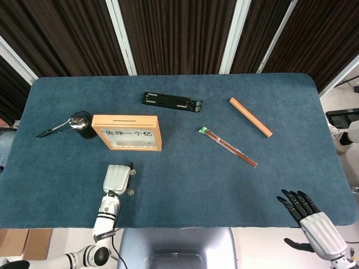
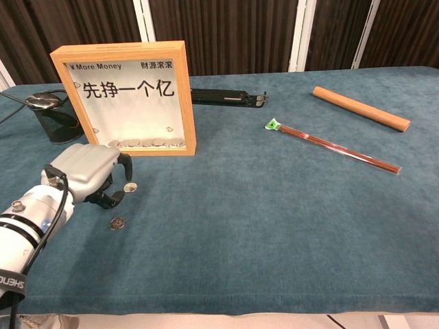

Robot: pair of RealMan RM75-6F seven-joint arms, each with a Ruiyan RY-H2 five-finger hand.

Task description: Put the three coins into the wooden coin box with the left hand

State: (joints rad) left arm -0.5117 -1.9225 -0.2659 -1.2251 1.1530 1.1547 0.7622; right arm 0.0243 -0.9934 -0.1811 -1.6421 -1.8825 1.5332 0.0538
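Hovering just in front of the wooden coin box [image 2: 123,98], the left hand [image 2: 88,175] had its fingers curled downward over the blue table [image 2: 288,226]; whether they pinched anything could not be told. One coin [image 2: 129,186] lay beside its fingertips, another coin [image 2: 117,223] nearer the table edge, and the third was hidden. The right hand [image 1: 307,214] sat off the near right corner, fingers spread, holding nothing, partly cut off.

Third coin hidden under left hand [image 2: 86,175]
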